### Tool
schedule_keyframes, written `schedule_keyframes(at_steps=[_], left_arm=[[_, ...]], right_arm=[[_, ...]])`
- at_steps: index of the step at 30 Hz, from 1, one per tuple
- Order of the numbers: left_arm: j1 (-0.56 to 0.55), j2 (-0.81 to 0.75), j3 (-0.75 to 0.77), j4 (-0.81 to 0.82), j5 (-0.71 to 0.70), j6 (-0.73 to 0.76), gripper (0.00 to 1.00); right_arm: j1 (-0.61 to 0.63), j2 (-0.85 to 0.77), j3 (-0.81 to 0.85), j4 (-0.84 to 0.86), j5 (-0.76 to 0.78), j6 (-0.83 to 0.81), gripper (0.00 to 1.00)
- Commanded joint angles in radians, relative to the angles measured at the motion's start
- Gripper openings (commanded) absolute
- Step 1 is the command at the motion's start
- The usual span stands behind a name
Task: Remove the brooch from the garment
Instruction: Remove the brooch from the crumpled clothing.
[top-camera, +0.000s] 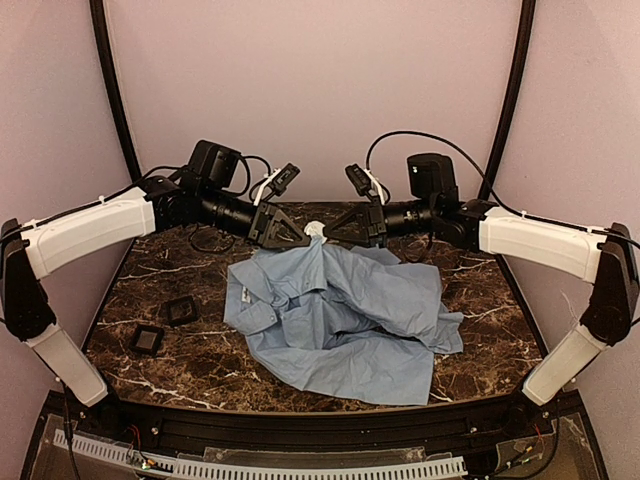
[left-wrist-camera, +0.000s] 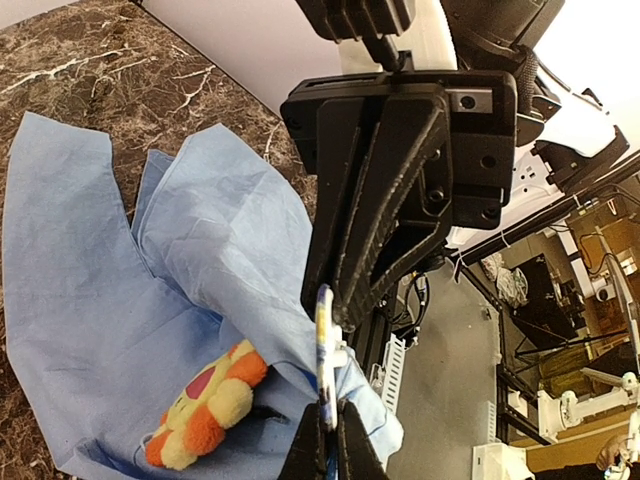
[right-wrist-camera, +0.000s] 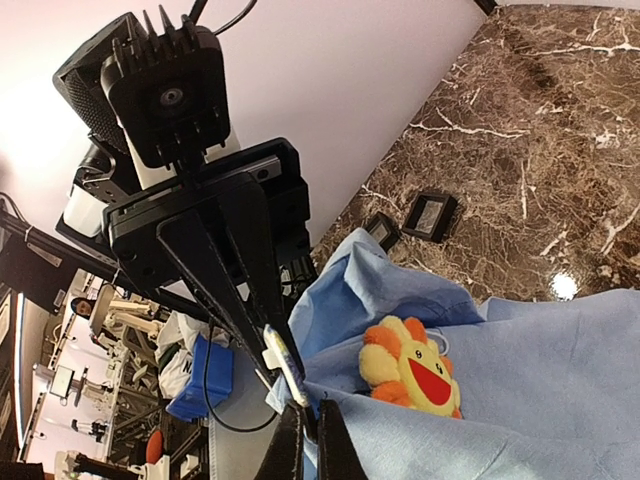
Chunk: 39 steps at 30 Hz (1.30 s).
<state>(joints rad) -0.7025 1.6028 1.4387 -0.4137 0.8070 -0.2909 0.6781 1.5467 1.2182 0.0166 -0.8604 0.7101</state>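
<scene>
Seen from above, the plush flower-shaped brooch (right-wrist-camera: 410, 365) with orange and yellow petals is hidden by the lifted peak of the thin, creased light blue shirt (top-camera: 340, 320) (the wrist views show it on the fabric just below). The left gripper (left-wrist-camera: 328, 425) and right gripper (right-wrist-camera: 302, 415) are both at the small flat white piece at the shirt's peak.

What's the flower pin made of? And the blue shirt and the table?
The brooch looks like soft plush, fuzzy and puffy. The garment seems thin matte cloth, since it wrinkles and folds. The table looks like polished dark stone with white veins, maybe imitation.
</scene>
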Motion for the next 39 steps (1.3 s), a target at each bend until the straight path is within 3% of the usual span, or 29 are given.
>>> schedule_keyframes(at_steps=[1, 3, 6, 8, 13, 14, 16, 17, 23, 39], left_arm=[[-0.003, 0.004, -0.012, -0.013, -0.024, 0.020, 0.01], [-0.003, 0.005, -0.013, -0.019, -0.029, 0.025, 0.09], [-0.003, 0.006, -0.017, -0.032, -0.040, 0.033, 0.44], [-0.003, 0.006, -0.022, -0.047, -0.051, 0.048, 0.61], [-0.003, 0.010, -0.022, -0.105, -0.077, 0.103, 0.71], [-0.003, 0.011, -0.019, -0.112, -0.084, 0.109, 0.70], [-0.003, 0.009, -0.014, -0.132, -0.100, 0.125, 0.61], [-0.003, 0.007, -0.013, -0.136, -0.105, 0.133, 0.49], [-0.003, -0.006, -0.013, -0.125, -0.130, 0.135, 0.04], [0.009, -0.042, -0.064, -0.043, -0.197, 0.082, 0.01]], right_arm=[[0.000, 0.009, 0.059, 0.014, -0.004, -0.007, 0.00], [0.000, 0.005, 0.060, 0.008, 0.014, -0.015, 0.00], [0.000, 0.000, 0.055, 0.007, 0.028, -0.019, 0.00], [0.000, 0.001, 0.053, 0.008, 0.031, -0.020, 0.00], [0.000, 0.005, 0.051, 0.009, 0.033, -0.021, 0.00], [0.000, 0.006, 0.050, 0.010, 0.034, -0.021, 0.00], [0.000, 0.008, 0.050, 0.012, 0.036, -0.019, 0.00], [0.000, 0.009, 0.050, 0.013, 0.037, -0.019, 0.00], [0.000, 0.013, 0.053, 0.005, 0.048, -0.021, 0.00], [0.000, -0.018, 0.044, -0.117, 0.091, -0.083, 0.00]])
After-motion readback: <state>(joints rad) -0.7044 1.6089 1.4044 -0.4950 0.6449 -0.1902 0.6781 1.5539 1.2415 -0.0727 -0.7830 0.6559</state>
